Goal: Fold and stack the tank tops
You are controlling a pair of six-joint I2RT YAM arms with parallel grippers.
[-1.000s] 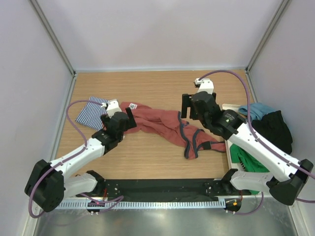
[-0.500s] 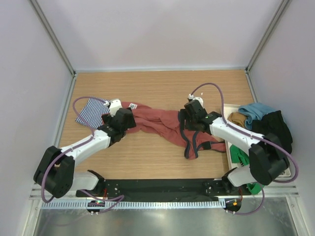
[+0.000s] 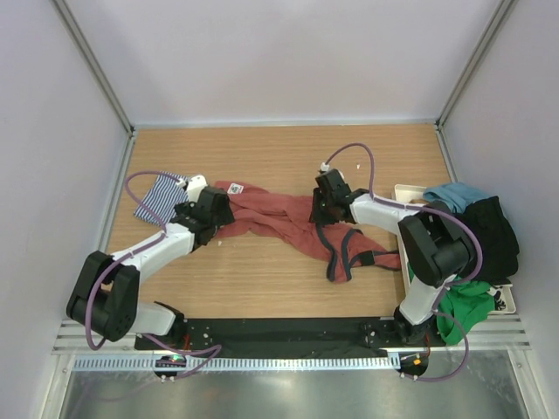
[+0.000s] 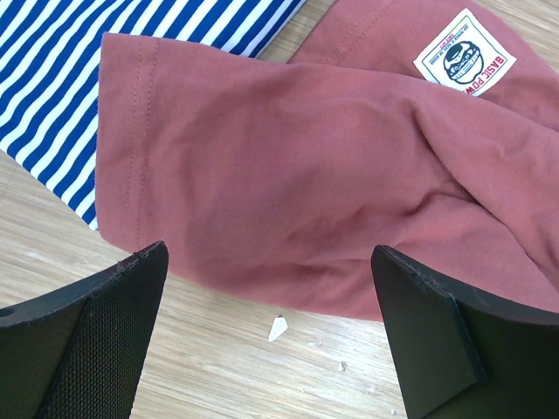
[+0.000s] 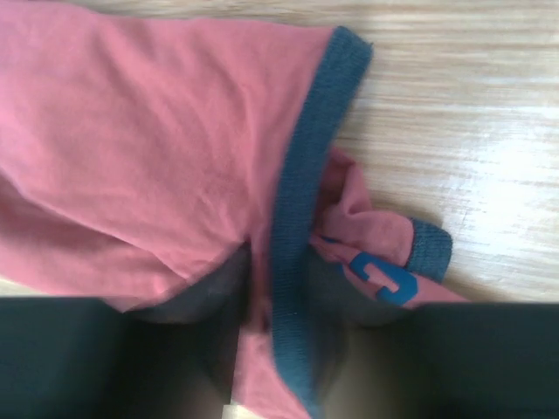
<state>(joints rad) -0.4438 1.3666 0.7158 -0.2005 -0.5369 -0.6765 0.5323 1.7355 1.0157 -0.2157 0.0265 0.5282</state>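
The rust-red tank top (image 3: 279, 218) lies rumpled across the middle of the table, its dark grey-blue trim (image 5: 293, 218) running between my right gripper's fingers. My right gripper (image 3: 321, 209) is pressed down on the top's right part. Its jaws stand narrow on either side of the trim, too blurred to show a grip. My left gripper (image 3: 217, 209) hangs open just over the top's left hem (image 4: 288, 175), near its white label (image 4: 463, 57). That hem overlaps the navy-and-white striped tank top (image 3: 159, 199), which lies at the far left.
A white bin (image 3: 403, 190) at the right edge holds teal (image 3: 454, 196), black (image 3: 489, 231) and green (image 3: 463, 301) clothes. A small white scrap (image 4: 278, 328) lies on the wood between my left fingers. Walls close in the table on three sides.
My right arm has swung left and down onto the rust-red top, and its jaws have narrowed around the trim. My left gripper has dropped lower at the hem, still wide open.
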